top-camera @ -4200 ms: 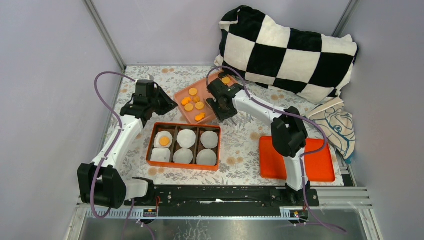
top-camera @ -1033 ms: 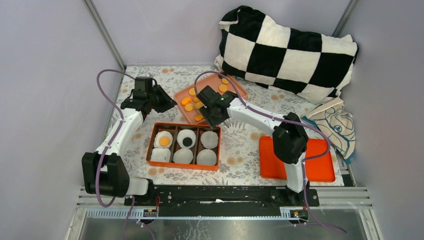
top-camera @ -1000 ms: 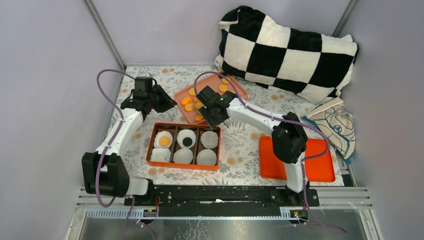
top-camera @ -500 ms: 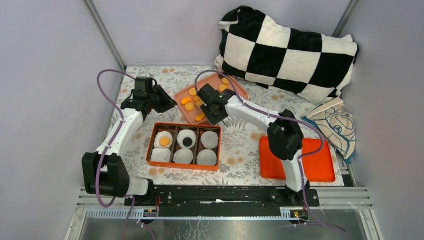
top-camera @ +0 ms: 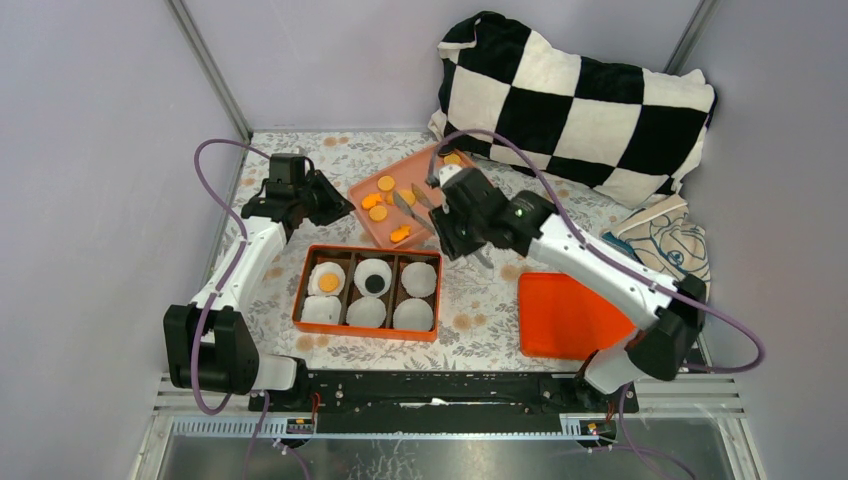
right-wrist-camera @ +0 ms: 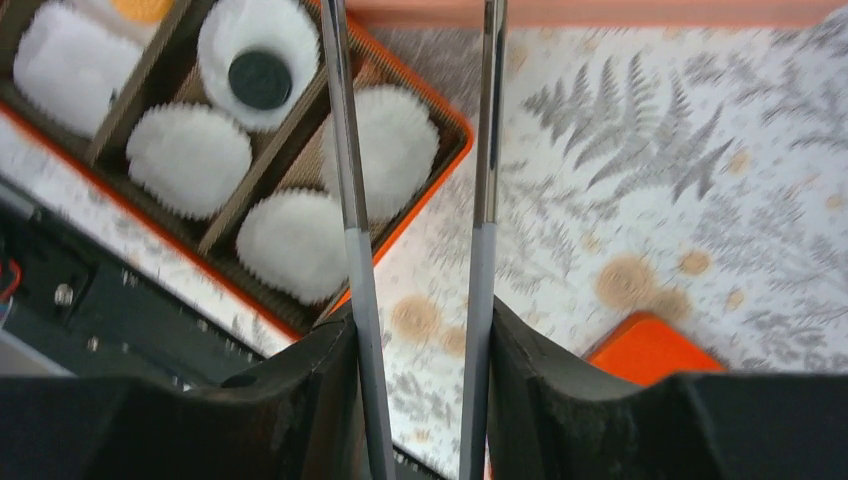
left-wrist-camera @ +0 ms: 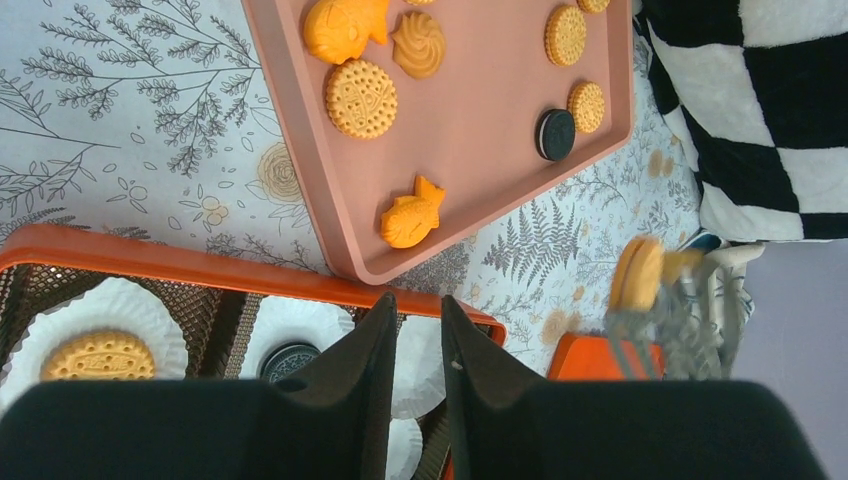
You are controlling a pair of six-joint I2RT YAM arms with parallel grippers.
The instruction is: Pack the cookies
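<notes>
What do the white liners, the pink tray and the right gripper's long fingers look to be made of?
The white liners: probably thin paper, matte with crimped, fluted rims. The pink tray: likely moulded plastic, smooth, even colour, rounded raised lip. The long fingers: apparently bare metal, thin grey rods with a bright sheen.

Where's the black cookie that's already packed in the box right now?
The black cookie sits on a white liner in the orange box, far-row middle compartment, right of the orange cookie.
</notes>
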